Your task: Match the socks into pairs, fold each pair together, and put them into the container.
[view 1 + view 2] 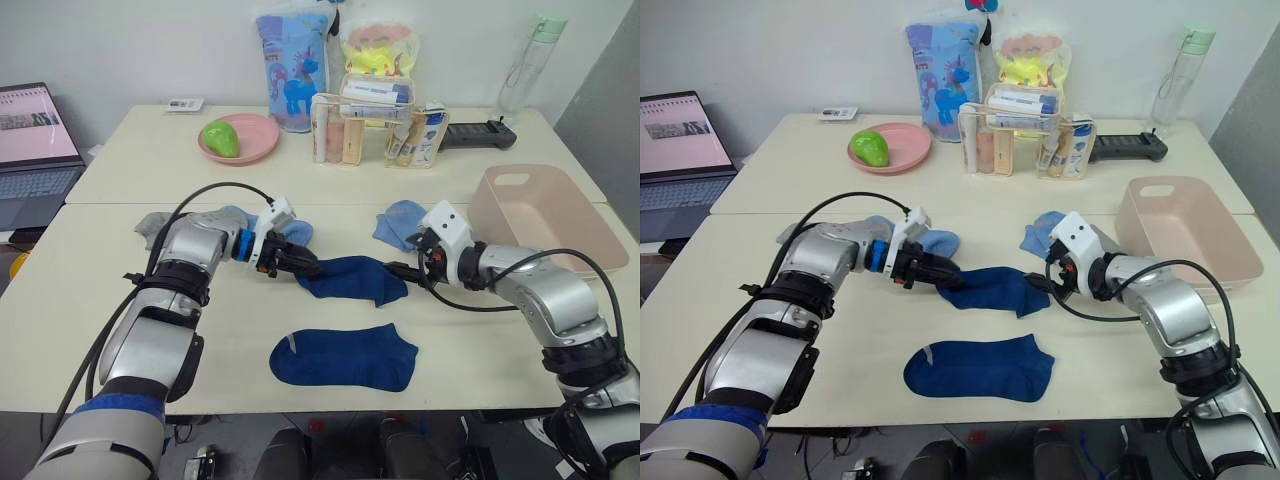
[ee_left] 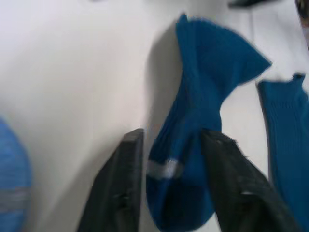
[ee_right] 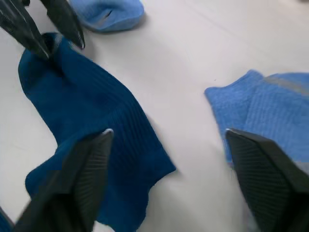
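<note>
A dark navy sock (image 1: 352, 280) lies bunched at mid-table between both grippers. My left gripper (image 1: 305, 267) is partly open at its left end, and the cloth fills the gap between the fingers (image 2: 126, 164). My right gripper (image 3: 169, 145) stands open at the sock's right end, one finger resting over the cloth. A second navy sock (image 1: 345, 358) lies flat nearer the front edge. One light blue sock (image 1: 400, 222) sits just behind the right gripper, another (image 1: 292, 232) behind my left wrist. A grey sock (image 1: 152, 228) is partly hidden by the left arm. The pale pink container (image 1: 545, 215) stands at the right.
At the back are a pink plate (image 1: 250, 142) with a green object, a clear organiser of bottles (image 1: 375, 125), two printed bags, a water bottle (image 1: 530, 60) and a black device (image 1: 480, 132). A laptop (image 1: 35, 150) sits at far left.
</note>
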